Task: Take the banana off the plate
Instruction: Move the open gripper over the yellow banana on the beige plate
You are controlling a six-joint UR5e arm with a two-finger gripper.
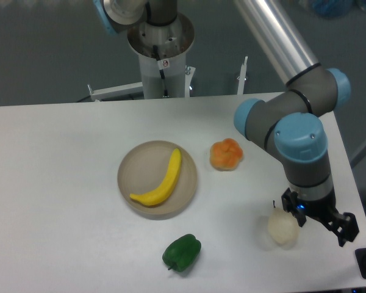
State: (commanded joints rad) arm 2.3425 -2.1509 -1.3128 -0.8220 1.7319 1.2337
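Banana (160, 181) lies on the plate (134, 165) — tool (329, 223) well apart, empty, its opening unclear.

banana (161, 181) on plate (134, 166) | orange (226, 154) right of plate | pepper (182, 252) in front | pear (282, 227) far right

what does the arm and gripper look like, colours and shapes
The arm is a silver metal tube with grey rounded joints and light blue end caps. The gripper is small, black and angular, with a small blue light on it.
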